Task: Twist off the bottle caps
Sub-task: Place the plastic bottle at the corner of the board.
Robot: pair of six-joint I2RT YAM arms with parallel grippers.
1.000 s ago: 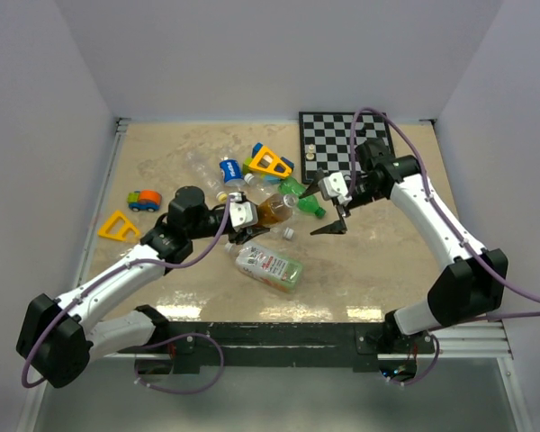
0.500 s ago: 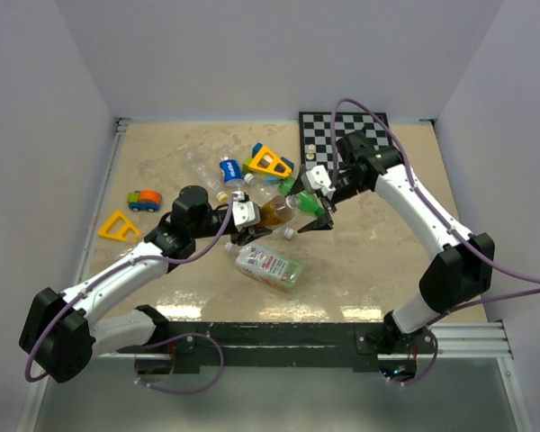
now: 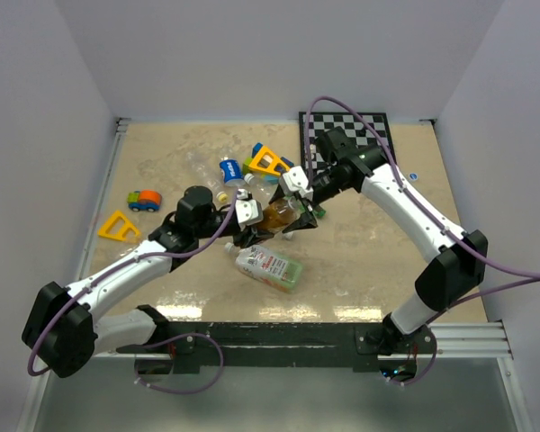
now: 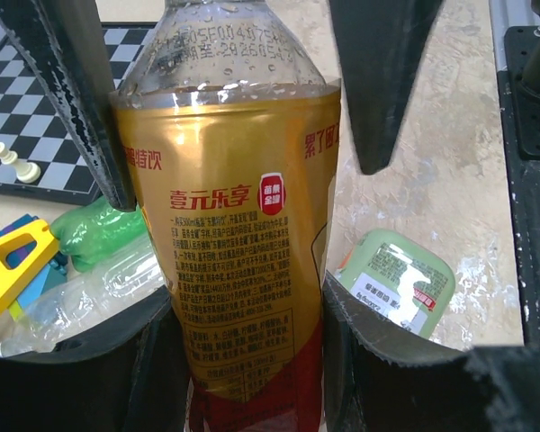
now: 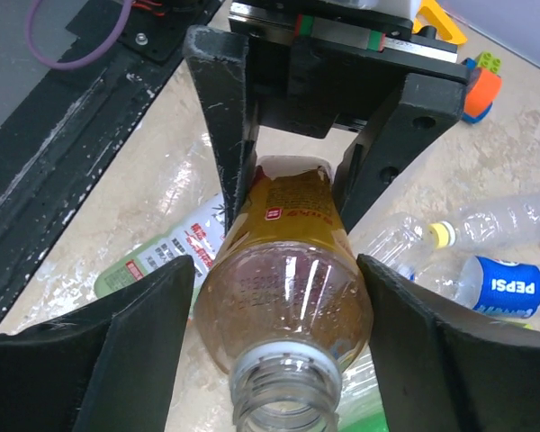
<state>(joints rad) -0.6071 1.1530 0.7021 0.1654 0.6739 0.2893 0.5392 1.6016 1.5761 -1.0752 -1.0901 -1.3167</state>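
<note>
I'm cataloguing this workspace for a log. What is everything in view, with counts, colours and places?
amber bottle: 1, gold label, no cap, centre
green-label bottle: 1, clear, lying in front of it
Pepsi bottle: 1, blue label, behind centre
clear bottle: at least 1, yellow cap on, beside the Pepsi bottle
green bottle: 1, green, beside the amber bottle
chessboard: 1, black and white, far right
chess piece: 1 seen, pale, on the chessboard
yellow triangle: 1, left
orange triangle: 1, behind centre
toy car: 1, orange, left
left claw: 1, black, shut on the amber bottle's base
right claw: 1, black, open astride its upper part
</note>
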